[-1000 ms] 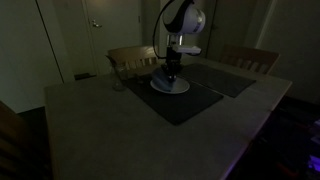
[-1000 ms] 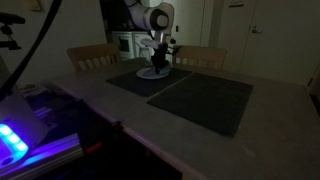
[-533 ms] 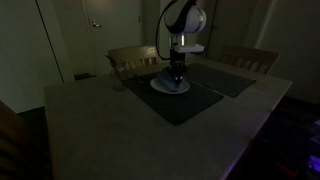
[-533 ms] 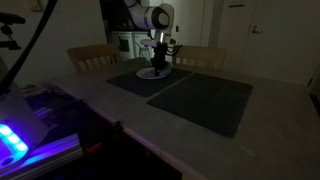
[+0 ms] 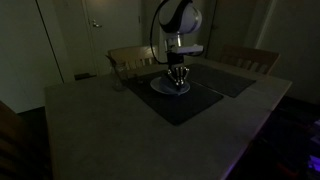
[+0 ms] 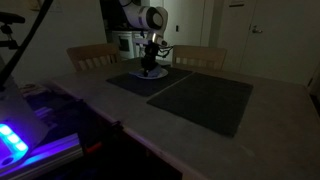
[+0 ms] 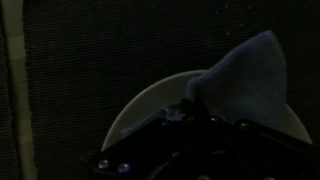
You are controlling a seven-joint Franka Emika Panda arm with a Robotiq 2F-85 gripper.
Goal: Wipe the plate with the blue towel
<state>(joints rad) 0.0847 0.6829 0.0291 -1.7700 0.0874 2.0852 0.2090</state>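
Gripping the blue towel over the plate, pincer tips lost in the dark

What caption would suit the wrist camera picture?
The hand holds a blue cloth towel over a round white plate on a dark woven placemat.

The plate is round, pale and shallow. It lies flat on a dark mat toward the far side of the surface. The blue towel is bunched into a soft peak, resting on the plate and covering one side of it.
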